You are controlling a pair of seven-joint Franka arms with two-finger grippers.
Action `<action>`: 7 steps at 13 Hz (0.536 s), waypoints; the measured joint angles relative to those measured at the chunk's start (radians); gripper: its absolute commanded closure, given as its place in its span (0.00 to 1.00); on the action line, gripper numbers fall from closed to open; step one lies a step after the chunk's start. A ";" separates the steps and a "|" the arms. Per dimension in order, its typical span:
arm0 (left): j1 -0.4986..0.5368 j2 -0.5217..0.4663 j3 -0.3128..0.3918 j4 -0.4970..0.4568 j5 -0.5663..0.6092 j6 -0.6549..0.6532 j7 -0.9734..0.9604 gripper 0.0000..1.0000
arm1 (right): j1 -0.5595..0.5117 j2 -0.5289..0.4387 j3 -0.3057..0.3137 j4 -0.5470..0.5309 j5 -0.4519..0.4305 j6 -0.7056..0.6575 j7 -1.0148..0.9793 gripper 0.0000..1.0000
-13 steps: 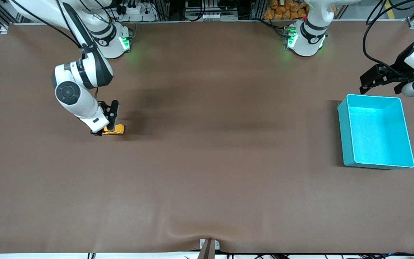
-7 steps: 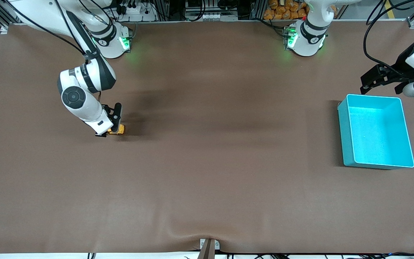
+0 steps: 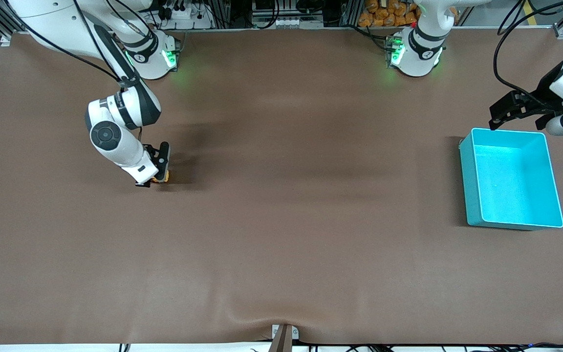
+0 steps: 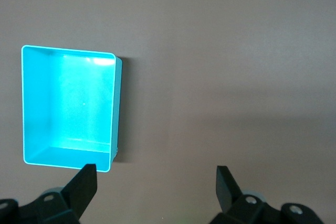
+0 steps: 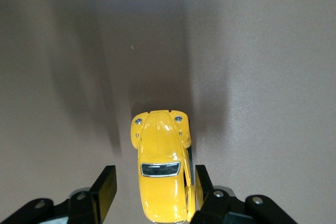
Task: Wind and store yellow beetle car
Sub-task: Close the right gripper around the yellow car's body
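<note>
The yellow beetle car stands on the brown table toward the right arm's end. In the front view only a sliver of the car shows under the hand. My right gripper is low over it, open, its fingers either side of the car's body; one finger is against the car's side, the other stands apart from it. My left gripper is open and empty, held in the air by the teal bin, which also shows in the left wrist view.
The teal bin stands empty at the left arm's end of the table. The table's brown cover has a ripple at the front edge near a small bracket.
My right gripper has moved toward the left arm's end and come down over the car, which now shows far less in the front view. The left arm has barely shifted.
</note>
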 measured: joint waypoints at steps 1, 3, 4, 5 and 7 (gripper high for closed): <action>0.005 0.000 0.000 0.000 0.000 0.000 0.000 0.00 | 0.000 0.000 0.000 -0.002 0.000 0.004 0.000 0.32; 0.007 0.000 0.002 0.000 0.000 0.000 0.001 0.00 | 0.000 0.000 0.000 -0.007 0.000 0.015 -0.001 0.32; 0.007 0.000 0.002 0.000 0.000 0.000 0.001 0.00 | 0.000 0.001 0.000 -0.009 -0.001 0.018 -0.002 0.33; 0.007 0.000 0.002 0.000 0.000 0.000 0.001 0.00 | 0.000 0.002 0.000 -0.009 -0.002 0.020 -0.003 0.37; 0.007 0.001 0.002 -0.001 0.000 0.000 0.000 0.00 | 0.000 0.007 0.000 -0.010 -0.011 0.022 -0.003 0.46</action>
